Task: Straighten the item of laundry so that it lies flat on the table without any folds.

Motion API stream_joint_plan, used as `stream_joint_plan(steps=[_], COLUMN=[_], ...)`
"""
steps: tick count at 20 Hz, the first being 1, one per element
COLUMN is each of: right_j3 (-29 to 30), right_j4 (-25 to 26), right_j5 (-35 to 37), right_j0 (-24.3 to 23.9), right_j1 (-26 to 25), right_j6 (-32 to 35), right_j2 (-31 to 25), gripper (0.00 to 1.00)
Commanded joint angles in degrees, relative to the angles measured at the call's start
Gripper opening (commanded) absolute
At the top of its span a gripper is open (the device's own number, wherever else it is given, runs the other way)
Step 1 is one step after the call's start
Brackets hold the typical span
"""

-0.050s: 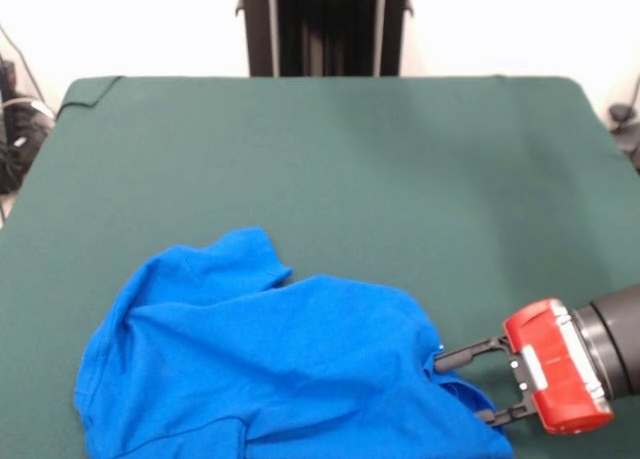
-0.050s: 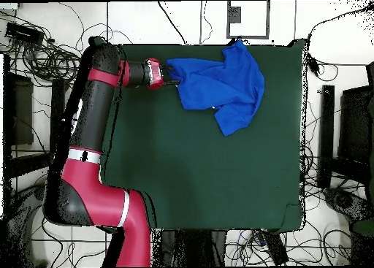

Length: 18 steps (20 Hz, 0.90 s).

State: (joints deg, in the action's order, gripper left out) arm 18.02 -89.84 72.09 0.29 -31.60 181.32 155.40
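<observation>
The item of laundry [image 1: 270, 369], a bright blue T-shirt, lies crumpled with several folds at the table's [image 1: 350, 159] near edge, a sleeve sticking up toward the middle. Only plain blue cloth shows. My gripper [image 1: 458, 387] comes in low from the right and is open, one finger on each side of the shirt's right edge. From overhead, the shirt [image 2: 223, 86] is bunched at the top of the green table [image 2: 204, 170], and the gripper [image 2: 172, 71] meets its left end.
Green tabletop stretches beyond the shirt on the far side and left in the front view. The arm [image 2: 91, 119] runs along the table's left edge in the overhead view. Cables and stands lie on the floor around the table.
</observation>
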Motion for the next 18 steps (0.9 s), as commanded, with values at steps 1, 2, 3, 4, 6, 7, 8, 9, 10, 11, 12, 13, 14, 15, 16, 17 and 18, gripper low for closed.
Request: stream_joint_plan(steps=[1, 2, 3, 4, 6, 7, 8, 9, 10, 11, 12, 13, 14, 15, 16, 17, 18], right_j3=[-4.27, -3.83, -3.47, -2.91, -2.59, -2.51, -2.34, -2.22, -2.1, -2.02, -1.87, -1.81, -1.79, -1.78, -1.82, -1.81, -1.81], right_j4=[-5.69, -4.92, -4.2, -3.16, -2.62, -2.56, -2.65, -2.65, -2.64, -2.59, -2.23, -2.03, -1.7, -1.37, -0.84, -0.61, -0.28], right_j5=[6.77, 6.68, 6.49, 6.34, 6.25, 6.16, 6.08, 5.96, 5.84, 5.72, 5.15, 4.7, 4.02, 3.34, 2.08, 1.29, -0.15], right_j0=[-0.19, -0.01, 0.16, 0.47, 0.52, 0.5, 0.39, 0.31, 0.23, 0.15, -0.02, -0.16, -0.41, -0.65, -1.12, -1.39, -1.88], right_j1=[0.45, 0.7, 0.89, 1.12, 1.18, 1.14, 1.05, 0.99, 0.93, 0.92, 0.89, 0.87, 0.8, 0.74, 0.67, 0.65, 0.42], right_j6=[-11.78, -11.88, -11.94, -11.88, -11.76, -11.64, -11.38, -11.35, -11.31, -11.46, -11.88, -12.13, -12.85, -13.57, -15.02, -15.66, -16.32], right_j2=[3.71, 5.21, 6.34, 8.16, 9.08, 9.24, 9.78, 10.16, 10.55, 10.79, 11.16, 11.2, 11.16, 11.13, 10.97, 10.91, 10.75], gripper=[1.0, 1.0, 1.0, 1.0, 1.0, 1.0, 1.0, 1.0, 1.0, 1.0, 1.0, 1.0, 1.0, 1.0, 1.0, 1.0, 1.0])
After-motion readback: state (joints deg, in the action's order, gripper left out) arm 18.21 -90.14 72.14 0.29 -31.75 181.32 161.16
